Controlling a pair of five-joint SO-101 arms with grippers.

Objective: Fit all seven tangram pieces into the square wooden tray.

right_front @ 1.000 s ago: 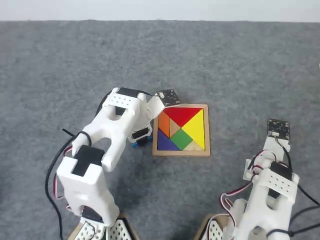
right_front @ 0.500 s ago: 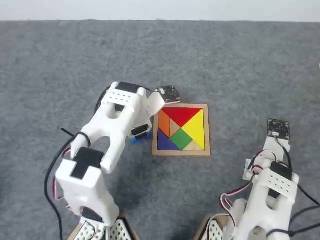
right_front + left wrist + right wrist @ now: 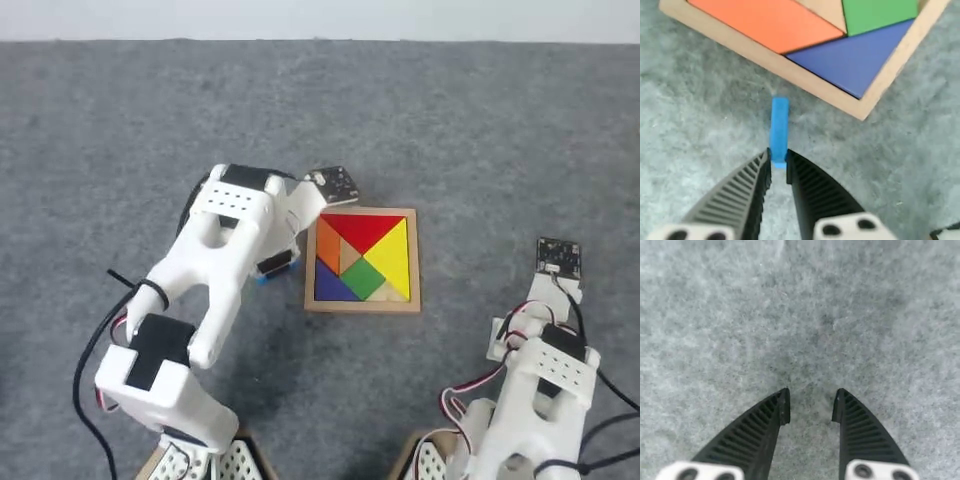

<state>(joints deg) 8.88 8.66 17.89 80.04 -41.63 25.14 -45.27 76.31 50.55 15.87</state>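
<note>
Now my left tool (image 3: 778,162) pinches the blue piece (image 3: 779,127) on edge just outside the tray (image 3: 805,78) corner, ready, I judge, to carry it in, while my right tool (image 3: 811,407) hangs open over the bare grey surface, well apart.

The table (image 3: 480,130) is lit evenly by soft, bright light that seems to come from above. In the high view a weak, soft-edged shadow is cast beside the left arm (image 3: 215,265). In the right wrist view a darker patch is seen just ahead of the jaws.
</note>
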